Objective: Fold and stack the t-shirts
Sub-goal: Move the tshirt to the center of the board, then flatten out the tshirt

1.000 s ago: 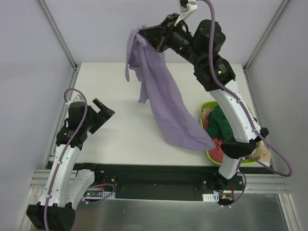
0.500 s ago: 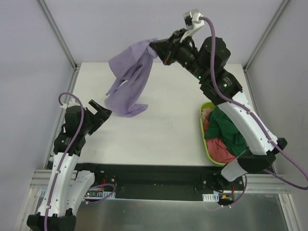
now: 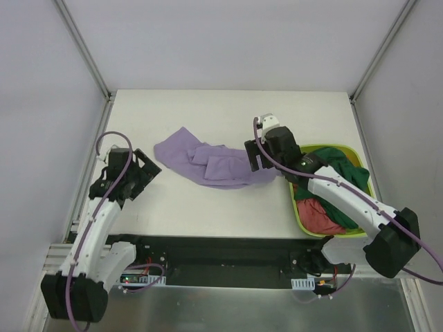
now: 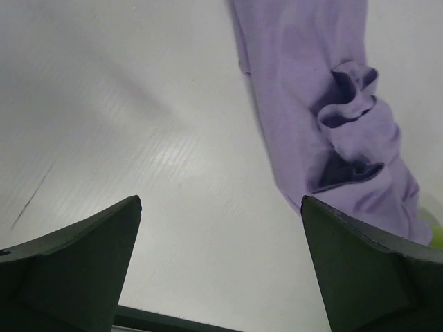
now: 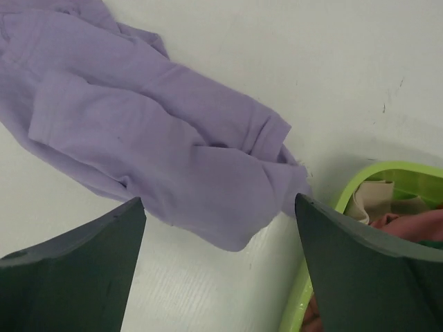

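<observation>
A lavender t-shirt (image 3: 208, 163) lies crumpled on the white table, stretched from left of centre towards the basket. My right gripper (image 3: 257, 158) hovers over its right end, jaws wide apart and holding nothing; the same lavender t-shirt (image 5: 166, 159) fills the upper left of the right wrist view. My left gripper (image 3: 147, 173) stands open to the left of the cloth, apart from it, and the lavender t-shirt (image 4: 325, 117) shows at the upper right of its view. A dark green t-shirt (image 3: 332, 181) and a red-pink t-shirt (image 3: 320, 216) lie bunched in the basket.
The lime-green basket (image 3: 365, 181) sits at the table's right front, its rim (image 5: 325, 207) just right of my right gripper. A beige cloth (image 5: 377, 197) shows inside it. Metal frame posts rise at the table's back corners.
The right arm swung down from high at the back to low over the table and its jaws opened. The lavender t-shirt dropped from its grip and now lies on the table.
</observation>
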You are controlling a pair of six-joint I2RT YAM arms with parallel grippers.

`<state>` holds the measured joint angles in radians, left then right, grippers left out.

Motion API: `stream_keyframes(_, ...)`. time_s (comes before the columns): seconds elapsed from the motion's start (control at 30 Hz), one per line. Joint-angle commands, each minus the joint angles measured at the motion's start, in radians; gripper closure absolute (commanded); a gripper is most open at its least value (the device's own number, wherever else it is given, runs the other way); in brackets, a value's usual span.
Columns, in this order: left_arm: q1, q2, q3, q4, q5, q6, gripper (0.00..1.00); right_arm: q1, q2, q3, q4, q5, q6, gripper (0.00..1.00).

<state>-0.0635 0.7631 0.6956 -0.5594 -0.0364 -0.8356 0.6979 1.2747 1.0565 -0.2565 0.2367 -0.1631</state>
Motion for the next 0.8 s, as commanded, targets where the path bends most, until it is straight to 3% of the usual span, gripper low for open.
stream_keyframes(0.0,0.007,0.189,0.085,0.019,0.026,0.024,0.01,0.005,-0.087,0.031,-0.027,0.055,-0.071,0.08)
stream_keyframes(0.13,0.007,0.384,0.214,0.059,0.14,0.092,0.03,0.021,-0.064,0.043,-0.064,-0.045,-0.093,0.08)
stream_keyframes(0.23,0.005,0.505,0.278,0.107,0.248,0.11,0.08,0.052,-0.016,0.034,-0.035,-0.092,-0.015,0.08)
stream_keyframes(0.47,-0.015,0.775,0.441,0.185,0.51,0.177,0.18,0.14,0.247,0.129,0.071,-0.113,0.158,0.15)
stream_keyframes(0.67,-0.098,0.932,0.541,0.187,0.529,0.217,0.32,0.164,0.365,0.215,0.072,0.026,0.274,0.15)
stream_keyframes(0.77,-0.108,0.993,0.573,0.187,0.53,0.219,0.45,0.166,0.364,0.214,0.074,0.047,0.263,0.14)
